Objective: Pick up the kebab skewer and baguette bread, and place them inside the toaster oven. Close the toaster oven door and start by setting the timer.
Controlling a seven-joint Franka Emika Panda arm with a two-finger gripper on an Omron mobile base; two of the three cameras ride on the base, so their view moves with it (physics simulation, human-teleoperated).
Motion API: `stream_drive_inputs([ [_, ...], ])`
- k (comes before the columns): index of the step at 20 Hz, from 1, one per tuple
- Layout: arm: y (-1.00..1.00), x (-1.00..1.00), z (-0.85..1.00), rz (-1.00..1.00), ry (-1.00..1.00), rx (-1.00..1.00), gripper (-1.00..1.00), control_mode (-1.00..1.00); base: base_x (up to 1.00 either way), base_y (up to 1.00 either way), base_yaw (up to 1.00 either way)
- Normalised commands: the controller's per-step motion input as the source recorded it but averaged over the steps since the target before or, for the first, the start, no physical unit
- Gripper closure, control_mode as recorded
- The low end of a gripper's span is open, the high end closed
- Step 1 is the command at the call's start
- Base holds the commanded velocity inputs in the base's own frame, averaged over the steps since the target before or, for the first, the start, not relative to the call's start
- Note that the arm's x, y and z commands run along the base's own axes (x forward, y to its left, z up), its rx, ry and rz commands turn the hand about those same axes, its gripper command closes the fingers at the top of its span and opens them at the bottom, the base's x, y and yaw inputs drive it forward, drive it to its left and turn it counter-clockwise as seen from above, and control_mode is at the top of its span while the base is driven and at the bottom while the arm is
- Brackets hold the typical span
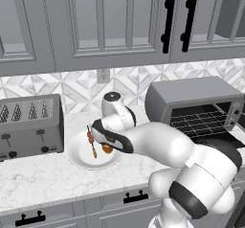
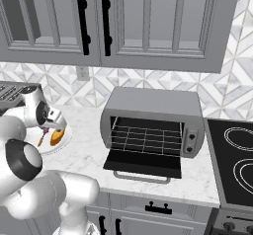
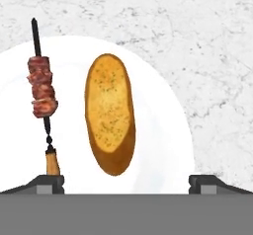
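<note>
We're basically at the start: kebab skewer (image 3: 42, 93) and baguette bread (image 3: 109, 113) both lie on the white plate (image 3: 163, 130), gripper (image 3: 126, 182) above, fingers wide apart and empty. Toaster oven (image 2: 153, 125) door (image 2: 144, 164) hangs open, timer untouched.

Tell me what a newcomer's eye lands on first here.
The white plate on the marble counter, with the golden baguette bread beside the kebab skewer, and the open tool hovering right over them. To the right, the toaster oven gapes with its door down.
</note>
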Motion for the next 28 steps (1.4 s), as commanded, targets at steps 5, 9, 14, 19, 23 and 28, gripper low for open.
stream_drive_inputs([
  [5, 0.09, 0.36, -0.32, 0.00, 0.00, 0.00, -1.00, -1.00, 0.00, 0.00, 0.00],
  [9, 0.08, 0.16, -0.32, 0.00, 0.00, 0.00, -1.00, -1.00, 0.00, 0.00, 0.00],
  [14, 0.02, 0.13, -0.17, 0.00, 0.00, 0.00, -1.00, -1.00, 0.00, 0.00, 0.00],
  [19, 0.00, 0.20, -0.16, 0.00, 0.00, 0.00, -1.00, -1.00, 0.00, 0.00, 0.00],
  [23, 0.00, 0.00, -0.12, 0.00, 0.01, 0.00, -1.00, -1.00, 0.00, 0.00, 0.00],
  [28, 0.00, 0.00, -0.06, 0.00, 0.00, 0.00, -1.00, -1.00, 0.00, 0.00, 0.00],
])
